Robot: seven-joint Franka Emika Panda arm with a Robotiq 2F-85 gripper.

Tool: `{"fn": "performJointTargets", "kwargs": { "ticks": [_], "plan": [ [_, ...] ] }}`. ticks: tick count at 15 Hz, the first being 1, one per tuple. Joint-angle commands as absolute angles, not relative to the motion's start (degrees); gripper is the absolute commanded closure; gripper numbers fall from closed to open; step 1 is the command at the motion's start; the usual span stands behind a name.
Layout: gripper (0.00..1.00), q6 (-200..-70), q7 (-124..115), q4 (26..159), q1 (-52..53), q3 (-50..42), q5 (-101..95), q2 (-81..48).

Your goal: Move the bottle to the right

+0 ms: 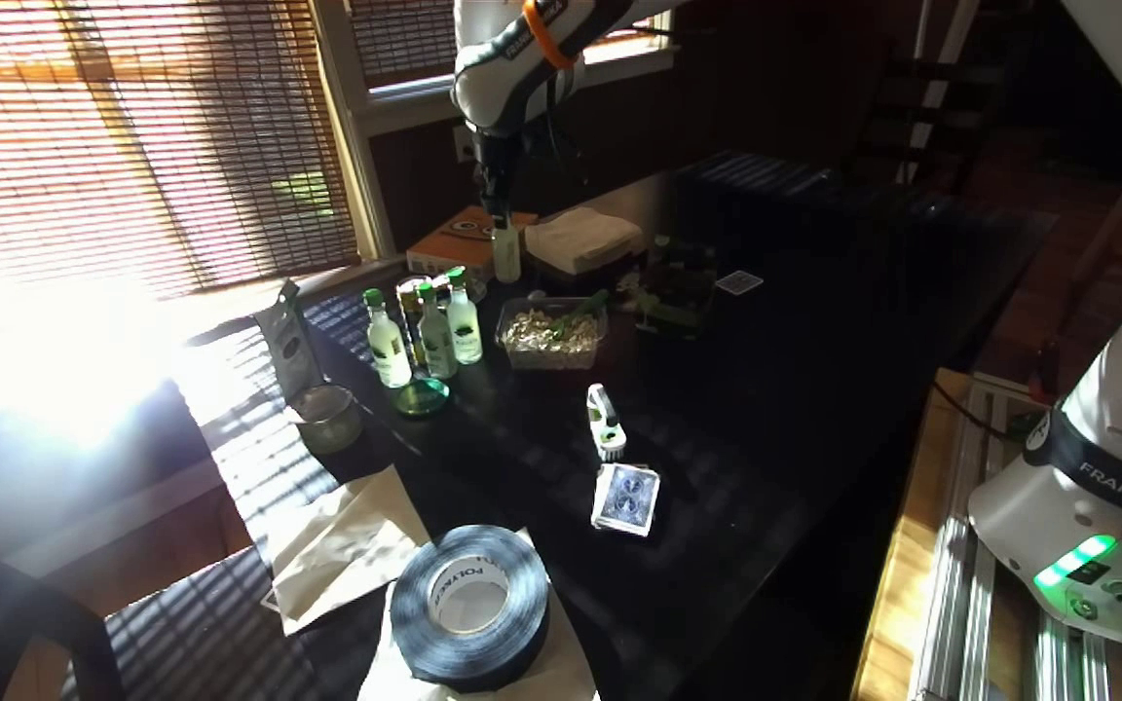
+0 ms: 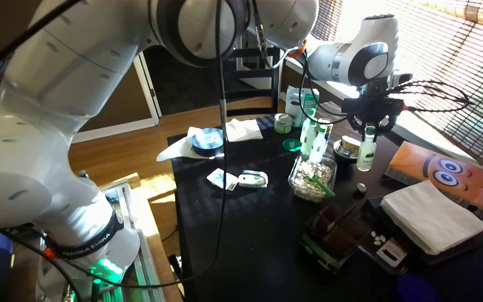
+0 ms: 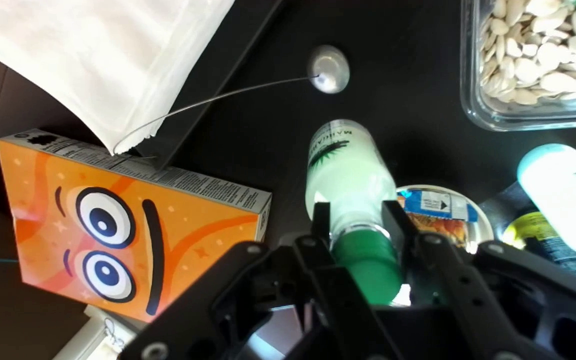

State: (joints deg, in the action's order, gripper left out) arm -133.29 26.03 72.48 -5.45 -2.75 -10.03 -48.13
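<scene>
Bottle (image 3: pixel 350 170): see-through, smooth-walled, cylindrical, rounding at the shoulder into a narrow neck; pale greenish contents; printed label with a dark spiky motif; green cap above a thin silvery ring. Glass or plastic: cannot be told. Location: centre of the wrist view; upright in both exterior views. Whether its base touches the tabletop cannot be told.

Gripper (image 3: pixel 357 220): black, jointed. Its two fingers are drawn in to the width of the neck, one on each side, holding the bottle just under the cap. The bottle's body extends below the gripper.

Carton (image 3: pixel 133 240): orange printed cardboard, oblong, cartoon face; left side of the wrist view.

White stack (image 3: pixel 93 55): folded sheets, soft-looking; upper left, same view.

Tub (image 3: pixel 470 95): clear, round-cornered, holding flat pale seeds (image 3: pixel 543 65); upper right, same view.

Three green-capped bottles (image 1: pixel 436 341): pale contents, grouped close together; left of centre in an exterior view.

Tape roll (image 1: pixel 473 654): ring-shaped, dark, pale core; lower centre, same exterior view.

Table (image 1: pixel 717 409): black, flat-topped.
</scene>
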Motion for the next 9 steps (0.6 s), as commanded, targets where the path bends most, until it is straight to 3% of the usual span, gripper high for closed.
{"fn": "performJointTargets", "kwargs": {
  "ticks": [1,3,4,9],
  "plan": [
    [0.70,-131.5,25.3,69.9,-6.3,-1.7,-9.9,-49.8],
    [0.70,-129.5,25.1,66.1,-7.0,-1.3,-8.9,-52.3],
    [0.93,-129.2,25.0,65.1,-7.1,-1.2,-8.8,-53.0],
    [0.93,-125.3,22.8,58.4,-7.6,-1.1,-7.4,-59.0]
  ]
}}
